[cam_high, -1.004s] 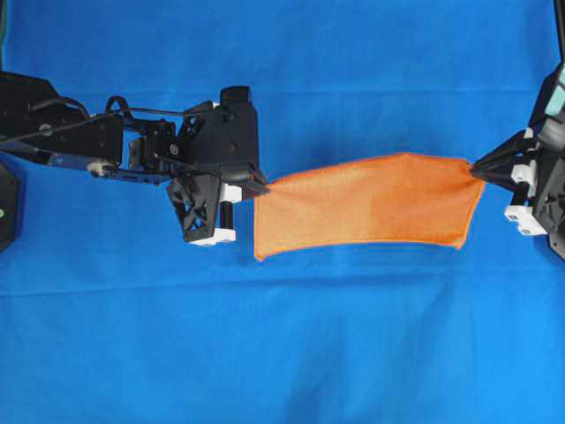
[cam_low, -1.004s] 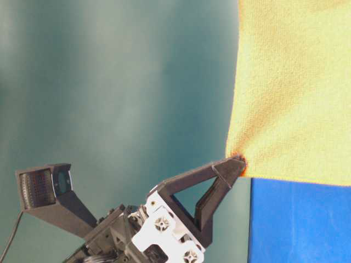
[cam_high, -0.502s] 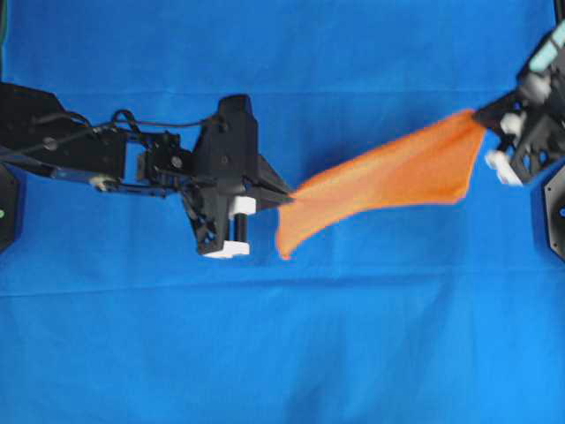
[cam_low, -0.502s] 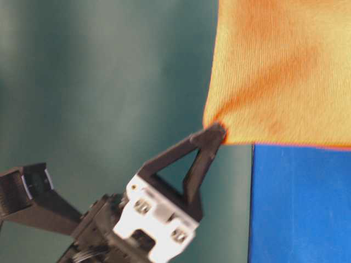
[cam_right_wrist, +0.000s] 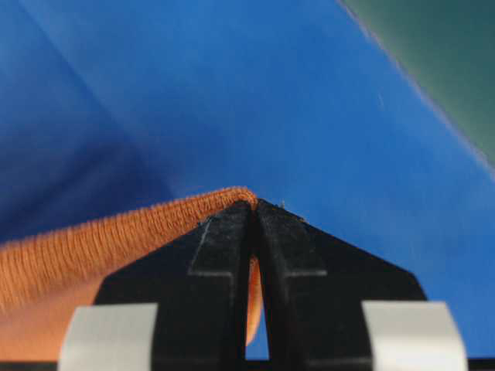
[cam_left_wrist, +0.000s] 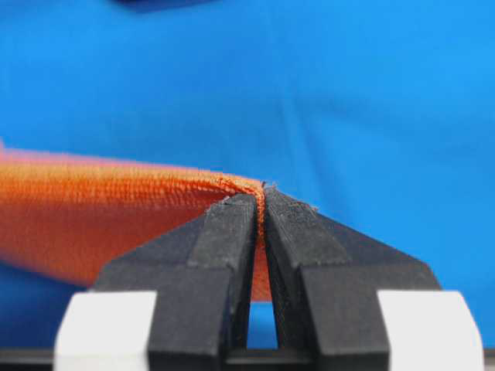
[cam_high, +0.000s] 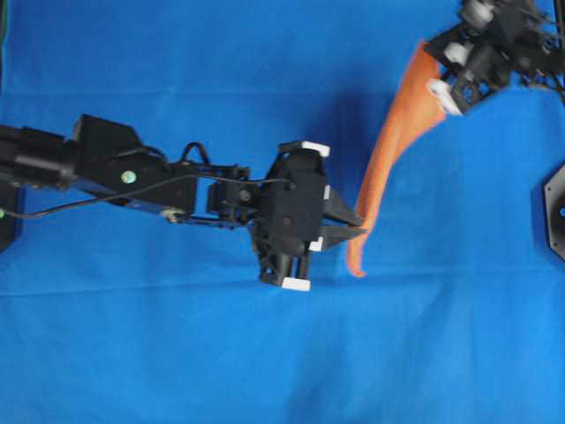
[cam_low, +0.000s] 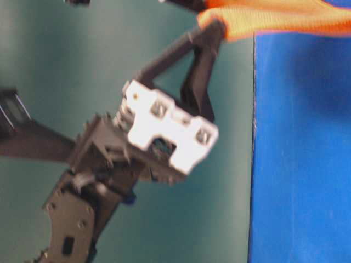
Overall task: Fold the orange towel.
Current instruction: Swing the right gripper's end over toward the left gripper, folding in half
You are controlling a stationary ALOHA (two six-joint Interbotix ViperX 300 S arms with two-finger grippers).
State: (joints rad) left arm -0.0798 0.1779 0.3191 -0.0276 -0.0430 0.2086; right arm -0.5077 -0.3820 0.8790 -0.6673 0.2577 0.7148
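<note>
The orange towel [cam_high: 388,150] hangs in the air as a narrow band, stretched from the middle of the overhead view up to the top right. My left gripper [cam_high: 360,231] is shut on its lower corner; the left wrist view shows the towel [cam_left_wrist: 108,216] pinched between the left gripper's [cam_left_wrist: 261,202] black fingers. My right gripper [cam_high: 428,46] is shut on the upper corner at the top right; the right wrist view shows the towel's hem [cam_right_wrist: 116,239] clamped in this gripper [cam_right_wrist: 254,210]. The table-level view shows the towel's edge [cam_low: 274,19] at the top, held by the left gripper.
The large blue sheet [cam_high: 265,371] covers the whole table. A black arm base [cam_high: 556,208] sits at the right edge. In the table-level view a green wall [cam_low: 66,55] stands behind the table's edge.
Both grippers have moved with the towel. The left went right and towards the front; the right went to the far top. The towel has turned from a wide flat band to a narrow steep strip.
</note>
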